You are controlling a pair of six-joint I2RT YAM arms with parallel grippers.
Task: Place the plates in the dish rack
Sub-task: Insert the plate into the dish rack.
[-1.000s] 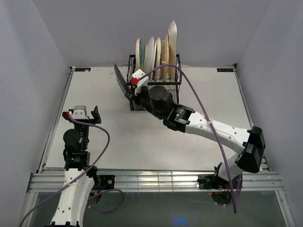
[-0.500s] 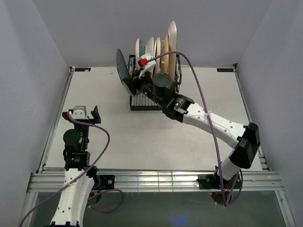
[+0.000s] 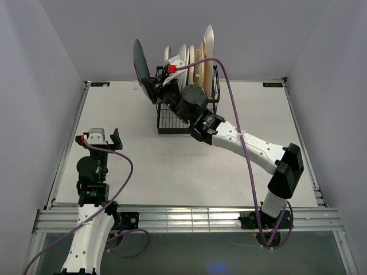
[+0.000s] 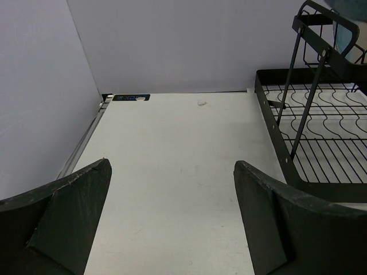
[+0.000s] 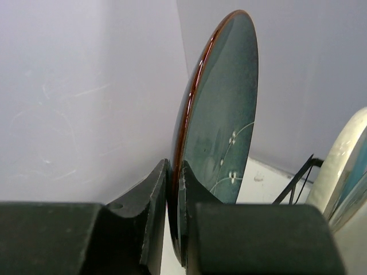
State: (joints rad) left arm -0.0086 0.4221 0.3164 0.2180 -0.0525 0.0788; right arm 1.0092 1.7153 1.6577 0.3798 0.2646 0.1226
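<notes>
My right gripper point(image 3: 153, 87) is shut on the rim of the dark teal plate point(image 3: 140, 62). It holds the plate upright, above the left end of the black wire dish rack point(image 3: 172, 123). In the right wrist view the teal plate point(image 5: 221, 132) has a red-brown rim and a white sprig, pinched between my fingers point(image 5: 152, 206). Several pale plates point(image 3: 195, 60) stand on edge in the rack's upper tier. My left gripper point(image 3: 104, 136) is open and empty over the bare table at the left. The rack's left end point(image 4: 321, 132) shows in the left wrist view.
Grey walls close in the white table point(image 3: 120, 166) at the back and both sides. A metal rail point(image 3: 172, 217) runs along the near edge. A purple cable point(image 3: 238, 134) loops over the right arm.
My right gripper has lifted the teal plate from beside the rack a little further up and back, tilting it upright above the rack's left end. The left arm has not moved.
</notes>
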